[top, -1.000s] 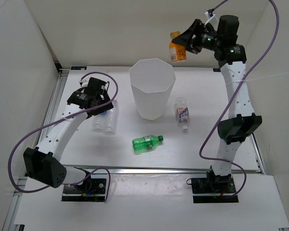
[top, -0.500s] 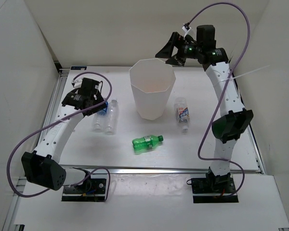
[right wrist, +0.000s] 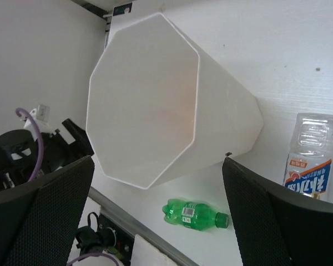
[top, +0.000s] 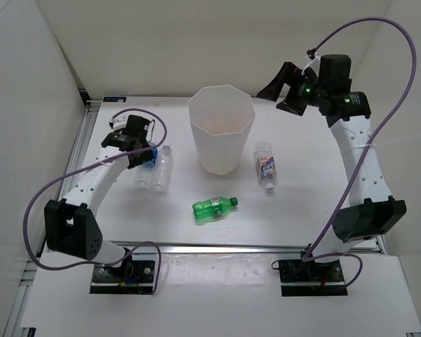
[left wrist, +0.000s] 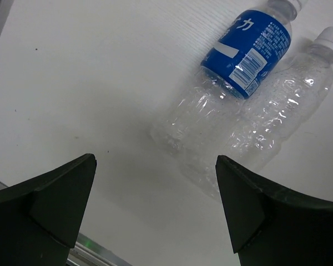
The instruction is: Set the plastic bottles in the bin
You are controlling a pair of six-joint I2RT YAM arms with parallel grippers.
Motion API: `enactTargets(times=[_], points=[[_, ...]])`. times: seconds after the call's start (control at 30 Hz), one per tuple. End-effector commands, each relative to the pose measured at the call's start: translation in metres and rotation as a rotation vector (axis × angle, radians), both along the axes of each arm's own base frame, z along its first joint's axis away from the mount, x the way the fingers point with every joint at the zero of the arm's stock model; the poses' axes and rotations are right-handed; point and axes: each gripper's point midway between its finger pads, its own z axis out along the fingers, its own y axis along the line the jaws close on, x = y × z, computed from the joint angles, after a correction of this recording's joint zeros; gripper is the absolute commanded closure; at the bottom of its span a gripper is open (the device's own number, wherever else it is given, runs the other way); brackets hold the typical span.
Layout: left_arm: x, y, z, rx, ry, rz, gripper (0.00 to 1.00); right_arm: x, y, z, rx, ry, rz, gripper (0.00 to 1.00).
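The tall white faceted bin (top: 222,156) stands mid-table. My right gripper (top: 275,90) hangs open and empty above and to the right of its rim; in the right wrist view the bin (right wrist: 225,113) fills the space between my fingers. A green bottle (top: 214,207) lies in front of the bin, and a white-labelled bottle (top: 266,166) lies to its right. To its left, a blue-labelled bottle (left wrist: 250,50) and a plain clear bottle (left wrist: 291,102) lie side by side. My left gripper (top: 137,149) hovers open just above them, touching neither.
White walls close in the table on the left, back and right. A metal rail (top: 231,247) runs along the near edge and another along the left side. The green bottle (right wrist: 197,213) and white-labelled bottle (right wrist: 311,160) also show under my right wrist.
My right gripper swung over the bin with the orange bottle, opened, and pulled back to the right empty. The orange bottle no longer shows. My left gripper shifted slightly over the two clear bottles.
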Motion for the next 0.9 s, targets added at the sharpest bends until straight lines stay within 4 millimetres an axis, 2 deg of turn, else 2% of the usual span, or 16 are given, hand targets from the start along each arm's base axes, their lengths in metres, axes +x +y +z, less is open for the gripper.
enactTargets(times=[0.0,0.03,0.1,0.13,0.33,0.53,0.57,0.63,0.67,0.77,0.8,0.83,0.87], points=[[0.01,-0.003,-0.015,0.008,0.006,-0.042,0.0,-0.011,0.004,-0.007,0.009,0.029,0.036,0.0],[0.019,-0.007,-0.015,-0.02,-0.027,-0.061,0.0,-0.015,0.006,-0.007,0.025,0.043,0.046,0.0],[0.025,-0.012,-0.023,-0.023,-0.024,-0.108,0.0,-0.025,0.007,-0.007,0.031,0.064,0.061,0.0],[0.034,-0.012,-0.023,-0.042,-0.051,-0.104,0.0,-0.028,0.01,-0.013,0.027,0.086,0.07,0.0],[0.052,-0.019,-0.047,-0.099,-0.027,-0.162,0.0,-0.054,0.008,-0.006,0.007,0.061,0.093,0.0],[0.06,-0.026,-0.084,-0.106,0.06,-0.195,0.0,-0.058,0.006,-0.004,-0.009,0.058,0.102,0.0],[0.063,-0.028,-0.087,-0.118,0.063,-0.193,0.0,-0.059,0.006,0.003,-0.013,0.036,0.107,0.0],[0.06,-0.026,-0.107,-0.123,0.117,-0.184,0.0,-0.059,0.007,0.006,-0.016,0.043,0.119,0.0],[0.062,-0.027,-0.11,-0.127,0.123,-0.176,0.0,-0.059,0.006,0.014,-0.02,0.012,0.123,0.0],[0.058,-0.021,-0.125,-0.15,0.161,-0.151,0.0,-0.06,0.006,0.013,-0.021,0.021,0.123,0.0],[0.058,-0.021,-0.126,-0.154,0.158,-0.143,0.04,-0.06,0.006,0.013,-0.021,0.021,0.123,0.0],[0.057,-0.017,-0.124,-0.161,0.152,-0.121,0.22,-0.06,0.006,0.013,-0.021,0.021,0.123,0.0],[0.057,-0.015,-0.121,-0.153,0.142,-0.116,0.29,-0.06,0.006,0.008,-0.023,0.033,0.123,0.0]])
